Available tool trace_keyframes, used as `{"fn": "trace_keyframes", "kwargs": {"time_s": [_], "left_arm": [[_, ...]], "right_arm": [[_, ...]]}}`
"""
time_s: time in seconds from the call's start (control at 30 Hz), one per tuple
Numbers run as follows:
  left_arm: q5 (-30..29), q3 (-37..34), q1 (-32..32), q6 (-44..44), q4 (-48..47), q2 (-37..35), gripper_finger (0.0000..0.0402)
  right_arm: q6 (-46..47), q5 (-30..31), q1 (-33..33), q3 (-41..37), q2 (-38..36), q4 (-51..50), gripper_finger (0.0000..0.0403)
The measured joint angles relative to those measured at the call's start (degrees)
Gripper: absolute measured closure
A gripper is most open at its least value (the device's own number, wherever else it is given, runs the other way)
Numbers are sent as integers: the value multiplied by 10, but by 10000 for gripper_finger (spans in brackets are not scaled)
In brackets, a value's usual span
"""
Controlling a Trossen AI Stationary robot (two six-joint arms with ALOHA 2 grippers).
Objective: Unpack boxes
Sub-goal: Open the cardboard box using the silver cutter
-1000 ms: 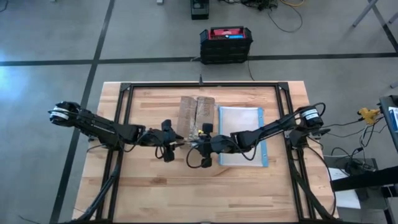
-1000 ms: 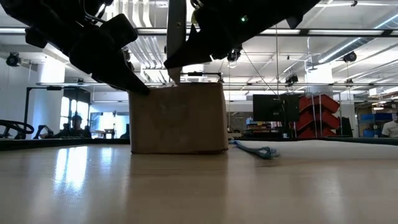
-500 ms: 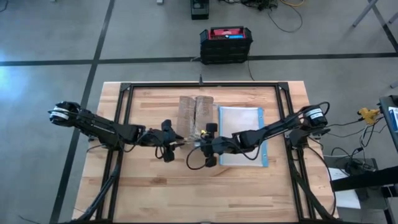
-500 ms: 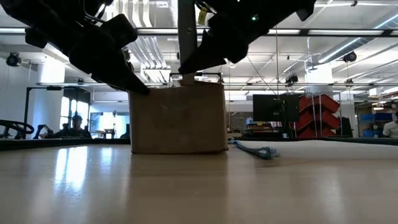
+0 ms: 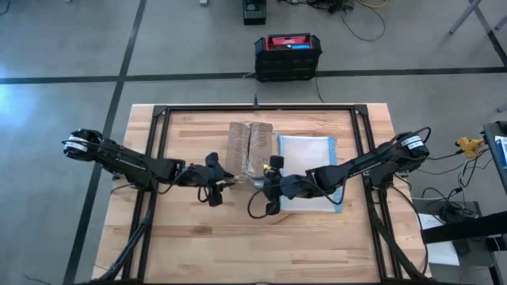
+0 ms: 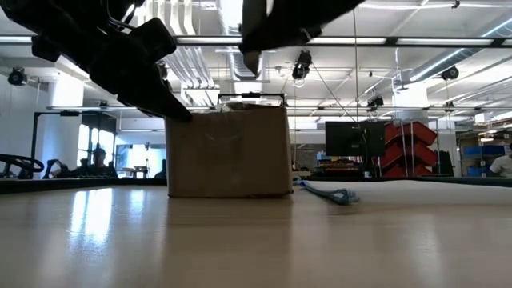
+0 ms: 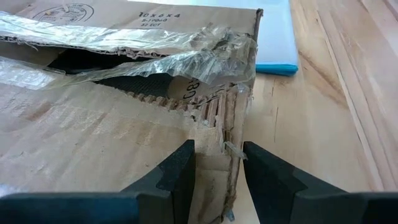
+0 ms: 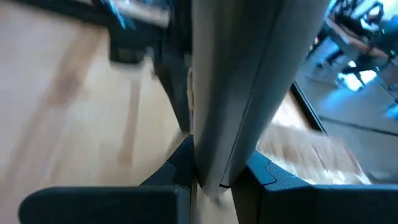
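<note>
The cardboard box (image 5: 250, 148) sits near the middle of the wooden table (image 5: 190, 237), with a clear pouch with a blue edge (image 5: 309, 158) lying flat just beside it on the right arm's side. The box's top seam is torn open, ragged clear tape (image 7: 155, 53) hanging across the gap. The left gripper (image 7: 217, 171) is at the box's near corner, its two fingers pinched on the torn cardboard edge there. The right gripper (image 5: 272, 186) hangs over the table just in front of the box, fingers closed on a flat grey blade-like tool (image 8: 239, 93). A black-and-red case (image 5: 287, 55) stands on the floor beyond the table.
</note>
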Motion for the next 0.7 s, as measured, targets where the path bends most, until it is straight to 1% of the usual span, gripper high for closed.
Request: {"fn": "trace_keyframes", "kwargs": {"time_s": [0.1,0.17,0.37,0.53,0.6,0.7], "left_arm": [[2,0,0,2,7,0,280],[2,0,-1,1,7,-1,280],[3,0,-9,-2,7,-1,281],[4,0,-12,-6,8,-1,282],[3,0,-12,-7,8,-1,282],[3,0,-12,-9,12,-1,282]], "right_arm": [[3,-66,-22,0,27,81,361],[2,-95,-35,10,51,101,361],[-19,-100,-75,52,101,79,361],[-16,-86,-95,82,99,35,361],[18,-55,-97,89,95,13,361],[102,3,-98,97,92,-13,361]]}}
